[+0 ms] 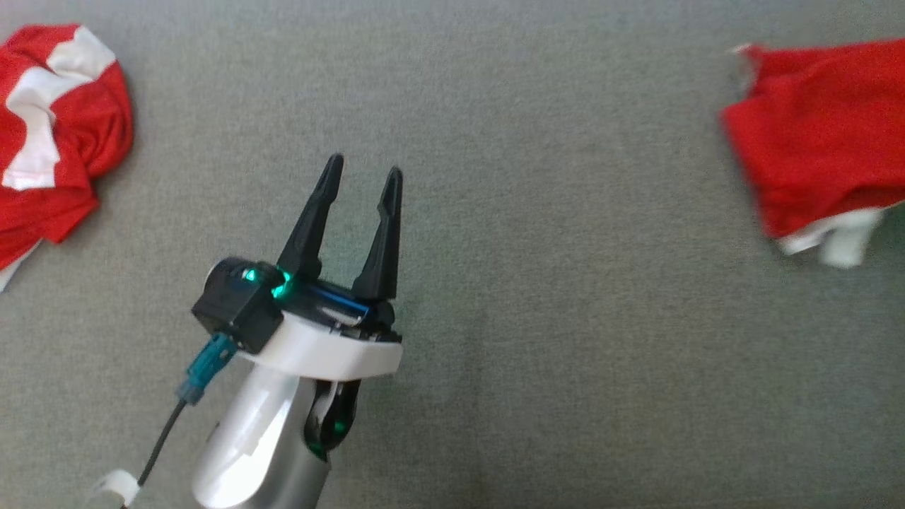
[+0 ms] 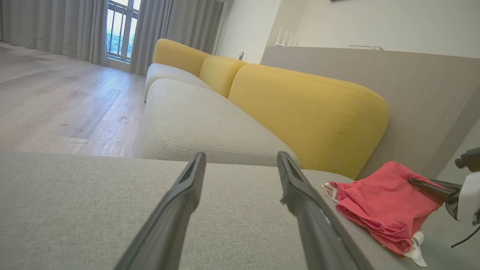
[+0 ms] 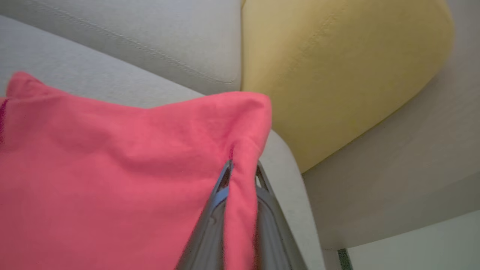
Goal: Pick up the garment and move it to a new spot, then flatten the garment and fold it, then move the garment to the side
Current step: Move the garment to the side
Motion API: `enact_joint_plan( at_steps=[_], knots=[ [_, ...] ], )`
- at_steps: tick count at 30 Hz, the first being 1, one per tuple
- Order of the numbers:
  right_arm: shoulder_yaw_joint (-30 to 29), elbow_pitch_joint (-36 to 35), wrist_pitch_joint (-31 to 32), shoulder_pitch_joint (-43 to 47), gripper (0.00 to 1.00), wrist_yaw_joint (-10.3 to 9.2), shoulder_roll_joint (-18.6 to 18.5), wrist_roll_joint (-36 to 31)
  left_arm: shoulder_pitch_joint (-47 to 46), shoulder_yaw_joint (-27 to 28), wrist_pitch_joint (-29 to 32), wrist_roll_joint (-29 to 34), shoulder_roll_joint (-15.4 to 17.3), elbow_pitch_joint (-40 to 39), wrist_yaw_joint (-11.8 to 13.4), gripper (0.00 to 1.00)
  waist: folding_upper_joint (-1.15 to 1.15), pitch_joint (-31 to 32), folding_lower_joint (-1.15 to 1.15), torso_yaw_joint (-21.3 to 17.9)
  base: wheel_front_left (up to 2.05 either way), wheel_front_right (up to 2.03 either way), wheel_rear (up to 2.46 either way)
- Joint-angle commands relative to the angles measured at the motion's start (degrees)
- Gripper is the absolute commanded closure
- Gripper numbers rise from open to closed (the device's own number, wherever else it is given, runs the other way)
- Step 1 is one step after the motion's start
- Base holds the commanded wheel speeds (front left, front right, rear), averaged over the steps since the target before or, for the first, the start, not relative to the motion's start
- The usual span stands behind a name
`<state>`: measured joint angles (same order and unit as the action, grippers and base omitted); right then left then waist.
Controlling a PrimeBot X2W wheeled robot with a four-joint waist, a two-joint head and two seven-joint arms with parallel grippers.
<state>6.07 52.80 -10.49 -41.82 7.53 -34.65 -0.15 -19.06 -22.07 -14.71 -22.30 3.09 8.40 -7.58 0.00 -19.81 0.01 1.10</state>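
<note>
The garment is a red piece with a white edge, lying bunched and partly folded at the far right of the grey seat. In the right wrist view my right gripper is shut on a fold of this red fabric near its edge. The left wrist view shows the same garment at the seat's right end, with a dark finger of the right gripper at its top. My left gripper stands open over bare cushion at centre-left, well apart from the garment, fingers spread with nothing between them.
Another red and white garment lies crumpled at the far left edge. I work on a grey sofa seat with yellow back cushions behind it. Beyond the seat's edge is wooden floor.
</note>
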Motion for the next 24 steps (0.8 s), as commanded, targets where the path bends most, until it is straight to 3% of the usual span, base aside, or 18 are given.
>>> enact_joint_plan(
  at_steps=[1, 6, 13, 14, 15, 16, 20, 24],
  knots=[
    [-0.1, -1.6, -0.2, -0.9, 1.00, -0.04, -2.7, 0.7, -2.2, 1.4, -0.3, 0.0, 0.6, -2.4, 0.1, 0.00, 0.00, -1.6, -0.01, 0.6, 0.00, 0.00, 0.00],
    [-2.2, -1.6, -0.9, -2.2, 1.00, -0.04, -6.0, 1.6, -3.7, 1.1, -0.3, -0.4, 0.9, -3.3, 0.1, 0.00, 0.00, -3.7, -0.01, 1.3, 0.00, 0.00, 0.00],
    [-3.8, -1.5, -1.1, -2.3, 1.00, -0.04, -5.5, 1.1, -3.8, 1.4, -0.3, -0.4, 1.2, -3.1, 0.1, 0.00, 0.00, -4.0, -0.01, 1.1, 0.00, 0.00, 0.00],
    [-4.1, -1.6, -1.2, -2.3, 0.83, -0.04, -5.2, 1.0, -3.8, 1.4, -0.3, -0.4, 1.2, -3.0, 0.1, 0.00, 0.00, -3.8, -0.01, 1.1, 0.00, 0.00, 0.00],
    [-4.5, -1.7, -1.4, -2.2, 0.17, -0.04, -4.8, 0.8, -3.7, 1.4, -0.3, -0.4, 1.2, -2.9, 0.1, 0.00, 0.00, -3.5, -0.01, 1.1, 0.00, 0.00, 0.00],
    [-4.8, -1.8, -1.4, -2.1, 0.00, -0.04, -4.3, 0.6, -3.6, 1.4, -0.3, -0.4, 1.2, -2.7, 0.1, 0.00, 0.00, -3.1, -0.01, 1.0, 0.00, 0.00, 0.00],
    [-5.9, -2.8, -1.9, -1.8, 0.00, -0.04, -2.3, -0.6, -3.0, 1.5, -0.3, -0.5, 1.1, -2.1, 0.1, 0.00, 0.00, -0.9, -0.01, 0.8, 0.00, 0.00, 0.00],
    [-7.2, -5.5, -3.0, -0.7, 0.00, -0.04, 2.2, -2.2, -1.2, 2.6, -0.3, -0.4, 1.1, -1.5, 0.1, 0.00, 0.00, 3.3, -0.01, 0.6, 0.00, 0.00, 0.00]
  ],
)
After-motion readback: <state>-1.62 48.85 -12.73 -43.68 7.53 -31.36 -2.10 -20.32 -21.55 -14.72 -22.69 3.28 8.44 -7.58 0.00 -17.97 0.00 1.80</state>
